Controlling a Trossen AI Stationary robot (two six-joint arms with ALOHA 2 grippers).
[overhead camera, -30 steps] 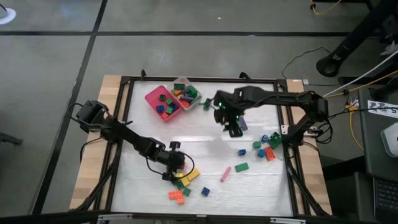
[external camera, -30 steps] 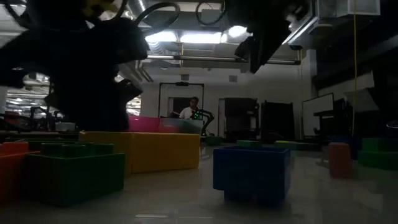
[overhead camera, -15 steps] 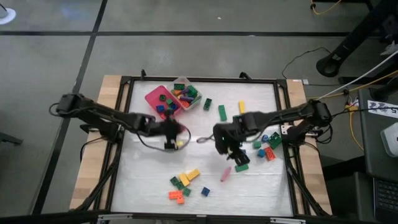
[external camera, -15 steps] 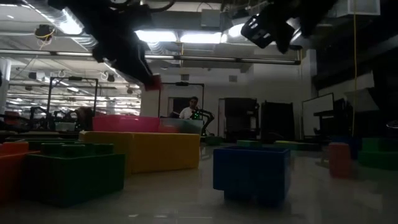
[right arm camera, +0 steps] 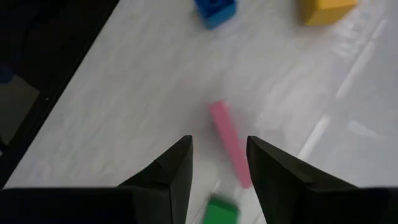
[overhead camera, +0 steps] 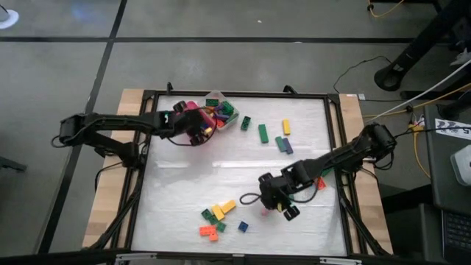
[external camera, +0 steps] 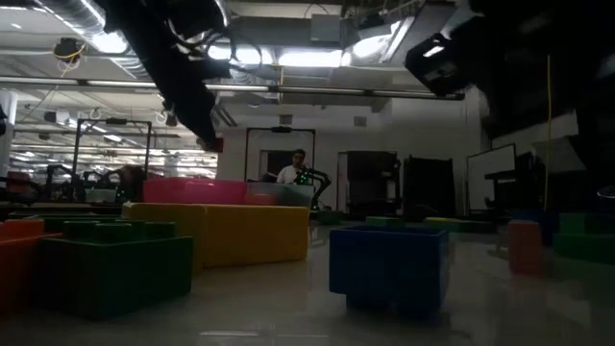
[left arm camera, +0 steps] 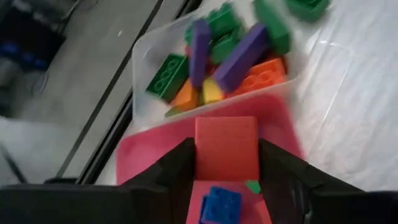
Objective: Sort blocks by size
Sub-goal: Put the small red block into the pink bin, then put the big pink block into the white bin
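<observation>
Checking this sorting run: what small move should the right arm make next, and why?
Probably lower the right gripper down onto the pink bar: its open fingers hover astride it, and it lies untouched on the table. The left gripper holds a red block over the pink tray.

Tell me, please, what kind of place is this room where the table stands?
Probably a robotics lab or workshop. The low view shows exposed ceiling ducts and strip lights, dark equipment racks, and a person standing far behind. The high view shows cables trailing over the bare floor.
</observation>
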